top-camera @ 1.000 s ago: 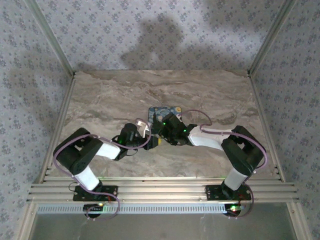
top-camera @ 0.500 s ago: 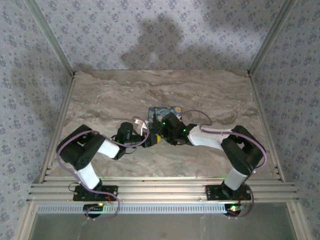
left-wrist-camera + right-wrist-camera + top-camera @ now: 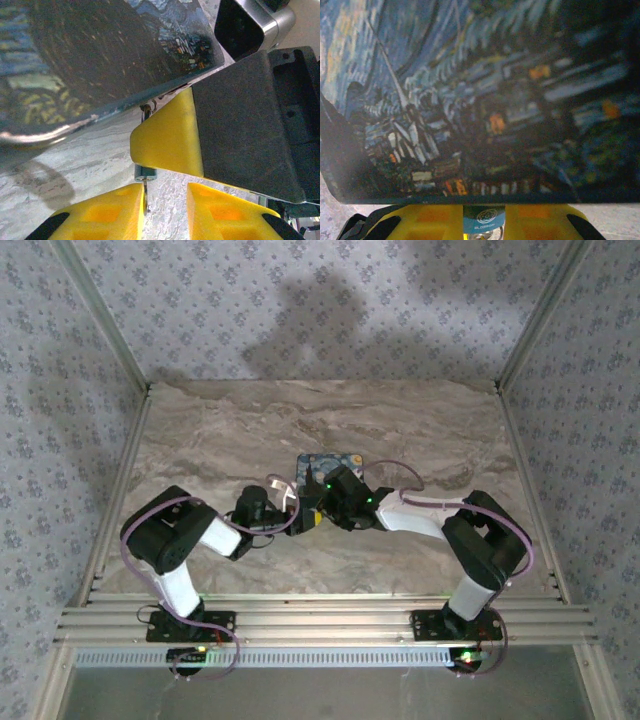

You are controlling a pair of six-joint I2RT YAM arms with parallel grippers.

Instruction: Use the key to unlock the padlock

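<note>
The padlock (image 3: pixel 484 222), small and blue with a round logo, sits pinched between the yellow fingers of my right gripper (image 3: pixel 484 227), which is shut on it just under the painted box (image 3: pixel 480 100). In the left wrist view the padlock (image 3: pixel 145 173) peeks out below the right gripper's yellow finger (image 3: pixel 170 137), hanging from the box's hasp (image 3: pixel 148 107). A thin key (image 3: pixel 145 196) sticks out of its underside and lies along the inner face of one finger of my left gripper (image 3: pixel 165 212). That gripper is partly open, with a small gap to its other finger.
The blue starry-night box (image 3: pixel 328 464) lies mid-table with both grippers, left (image 3: pixel 288 502) and right (image 3: pixel 316 504), crowded at its near edge. The marble tabletop (image 3: pixel 420 420) stretches behind it. Patterned walls and metal posts (image 3: pixel 100 330) close in the sides.
The left arm's elbow has swung in toward the right and its wrist has edged slightly left and back. The right arm and the box have stayed put.
</note>
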